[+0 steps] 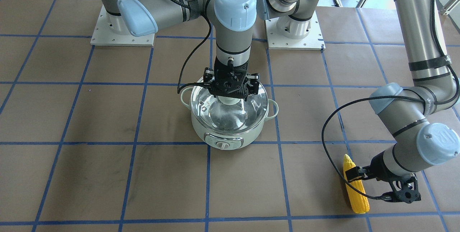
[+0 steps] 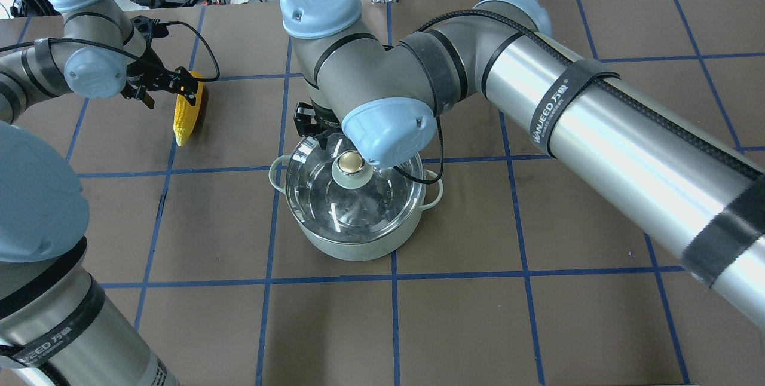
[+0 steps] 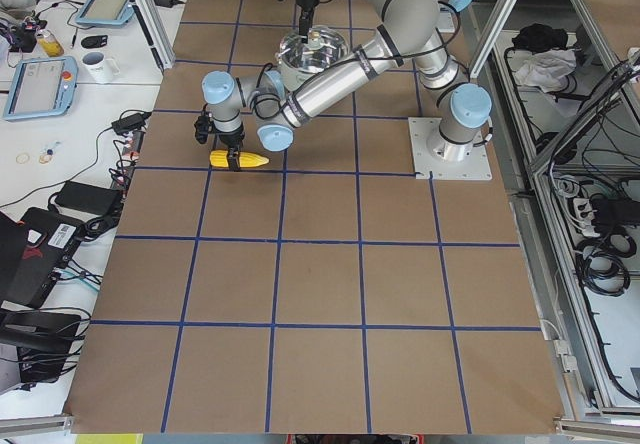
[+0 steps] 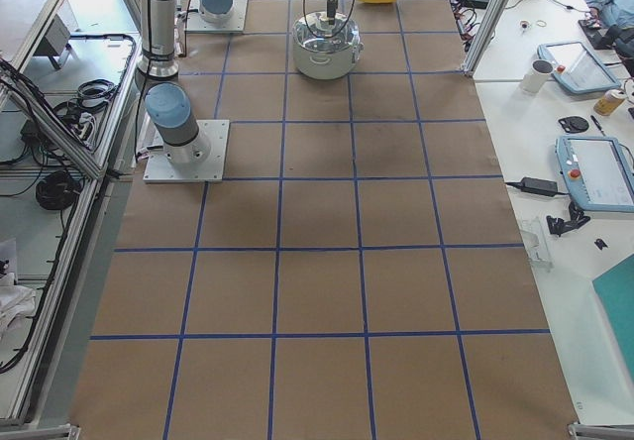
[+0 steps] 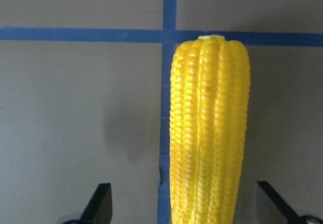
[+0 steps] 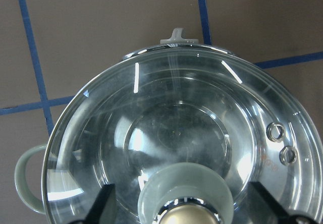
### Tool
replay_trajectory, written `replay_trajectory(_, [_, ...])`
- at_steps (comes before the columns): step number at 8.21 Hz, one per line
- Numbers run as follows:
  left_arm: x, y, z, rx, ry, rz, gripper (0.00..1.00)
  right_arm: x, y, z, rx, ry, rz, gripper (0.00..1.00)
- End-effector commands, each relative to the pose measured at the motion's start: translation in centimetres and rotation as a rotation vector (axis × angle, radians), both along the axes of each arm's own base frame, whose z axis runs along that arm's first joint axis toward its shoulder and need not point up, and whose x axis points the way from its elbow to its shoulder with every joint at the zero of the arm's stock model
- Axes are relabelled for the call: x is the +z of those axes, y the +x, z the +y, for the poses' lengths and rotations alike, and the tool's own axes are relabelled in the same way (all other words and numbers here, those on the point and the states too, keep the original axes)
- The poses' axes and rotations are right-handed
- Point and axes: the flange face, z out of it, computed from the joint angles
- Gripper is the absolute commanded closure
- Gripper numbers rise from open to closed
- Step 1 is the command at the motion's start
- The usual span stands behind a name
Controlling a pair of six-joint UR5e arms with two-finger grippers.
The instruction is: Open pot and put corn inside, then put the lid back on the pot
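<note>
The mint-green pot [image 1: 230, 133] stands mid-table with the glass lid [image 1: 248, 108] seated on it. My right gripper [image 1: 231, 97] hangs straight over the lid. In the right wrist view its fingers [image 6: 105, 204] stand open on either side of the gold-beige knob [image 6: 194, 216], without touching it. The knob also shows from overhead [image 2: 349, 163]. The yellow corn [image 1: 356, 196] lies flat on the table at my left. My left gripper [image 1: 354, 174] is low over its middle. In the left wrist view the corn [image 5: 209, 133] lies between the open fingers [image 5: 101, 204].
Two white arm base plates [image 1: 122, 36] [image 1: 294, 38] sit at the back of the table. A black cable [image 1: 334, 145] loops beside the left arm near the corn. The table is brown paper with blue tape grid lines [image 1: 208, 181].
</note>
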Motion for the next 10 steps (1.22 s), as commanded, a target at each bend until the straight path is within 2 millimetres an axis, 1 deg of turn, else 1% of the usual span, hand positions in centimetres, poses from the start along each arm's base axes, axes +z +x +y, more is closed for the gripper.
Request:
replay_trajectory(1, [-1.4, 0.1, -0.3, 0.023, -0.006, 0.007, 0.0, -2.0, -0.1, 1.0, 0.006, 0.041, 0.018, 0.12])
replay_trajectory(2, [-1.6, 0.1, -0.3, 0.049, -0.005, 0.009, 0.0, -2.1, -0.1, 1.1, 0.002, 0.045, 0.021, 0.12])
replay_trajectory(3, [-1.4, 0.1, -0.3, 0.08, -0.008, 0.012, 0.0, -2.2, -0.1, 1.1, -0.002, 0.049, 0.021, 0.18])
replay_trajectory(4, [-1.7, 0.1, -0.3, 0.082, -0.005, 0.013, 0.0, -2.2, -0.2, 1.2, -0.002, 0.052, 0.025, 0.24])
replay_trajectory(5, [-2.3, 0.1, -0.4, 0.097, 0.002, 0.015, 0.0, -1.9, -0.3, 1.1, -0.006, 0.049, 0.021, 0.31])
replay_trajectory(6, [-2.3, 0.1, -0.5, 0.103, 0.0, 0.018, 0.05, -1.8, -0.2, 1.2, -0.003, 0.046, 0.019, 0.4])
replay_trajectory(7, [-2.2, 0.1, -0.5, 0.105, -0.001, 0.018, 0.3, -1.6, -0.3, 1.0, -0.006, 0.044, 0.018, 0.48])
replay_trajectory(8, [-2.2, 0.1, -0.5, 0.105, 0.0, 0.018, 0.75, -1.3, -0.2, 0.9, -0.006, 0.038, 0.015, 0.53])
replay_trajectory(9, [-1.7, 0.2, -0.5, 0.103, -0.006, 0.01, 1.0, -1.4, -0.2, 0.9, -0.006, 0.039, 0.016, 0.58])
replay_trajectory(10, [-1.2, 0.2, -0.4, 0.102, -0.005, 0.004, 1.0, -1.3, -0.1, 1.0, -0.002, 0.038, 0.015, 0.6])
